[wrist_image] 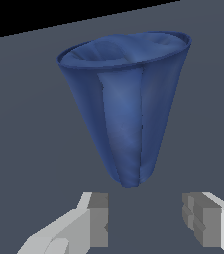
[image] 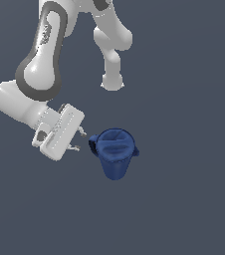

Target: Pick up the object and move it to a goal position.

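- One white robot arm (image: 40,55) and one small dark blue cup (image: 114,153) are all we see, set against a plain grey-blue bench (image: 194,209).
- In the exterior view, the arm reaches down from the top of the picture, and its hand (image: 79,141) sits at the exterior view's left of the cup.
- We see the hand turned sideways, its two short fingers (image: 82,132) pointing toward the cup.
- The fingertips are just beside the cup's near edge; we cannot tell whether they touch it.
- The cup is wide at its open rim and narrows toward its base, like a little pitcher.
- In the exterior view, a small nub sticks out on each side of the cup's rim, one toward the hand and one away from it; we cannot tell which is the handle and which the spout.
- In the wrist view, the cup (wrist_image: 126,104) sits in the upper middle of the picture, with its narrow end nearest the hand (wrist_image: 146,221) and its wide rim farther off.
- The two grey finger pads (wrist_image: 99,218) stand wide apart there, with the cup's narrow end lying ahead of the gap between them.
- The hand holds nothing; the cup lies beyond the fingertips, not between them.
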Tool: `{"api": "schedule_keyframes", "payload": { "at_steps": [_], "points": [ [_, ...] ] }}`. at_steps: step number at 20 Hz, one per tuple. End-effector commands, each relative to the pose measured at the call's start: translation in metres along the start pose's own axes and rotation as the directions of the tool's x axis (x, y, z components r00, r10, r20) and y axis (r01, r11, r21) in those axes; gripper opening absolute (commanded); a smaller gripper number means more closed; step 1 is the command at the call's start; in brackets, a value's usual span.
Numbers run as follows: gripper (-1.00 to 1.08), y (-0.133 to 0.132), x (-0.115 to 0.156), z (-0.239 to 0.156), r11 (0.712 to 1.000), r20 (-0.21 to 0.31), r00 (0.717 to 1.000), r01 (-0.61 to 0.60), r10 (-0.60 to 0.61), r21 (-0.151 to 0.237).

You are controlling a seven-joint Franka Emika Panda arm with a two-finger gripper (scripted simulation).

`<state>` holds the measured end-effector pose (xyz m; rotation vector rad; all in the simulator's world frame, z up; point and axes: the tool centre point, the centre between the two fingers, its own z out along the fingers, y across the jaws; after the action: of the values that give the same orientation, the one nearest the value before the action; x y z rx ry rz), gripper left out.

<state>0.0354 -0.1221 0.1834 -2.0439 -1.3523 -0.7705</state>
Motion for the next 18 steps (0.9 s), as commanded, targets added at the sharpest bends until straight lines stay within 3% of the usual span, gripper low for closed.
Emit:
{"api": "schedule_keyframes", "payload": {
  "at_steps": [1,9,18],
  "points": [
    [0.28,0.001,0.0,-0.001,1.0,0.0,1.0,0.008,-0.008,-0.002],
    [0.28,-0.004,0.009,0.014,1.0,-0.003,1.0,0.009,-0.009,0.028],
    [0.28,-0.006,0.009,0.039,1.0,-0.002,1.0,0.009,-0.009,0.028]
  ]
}}
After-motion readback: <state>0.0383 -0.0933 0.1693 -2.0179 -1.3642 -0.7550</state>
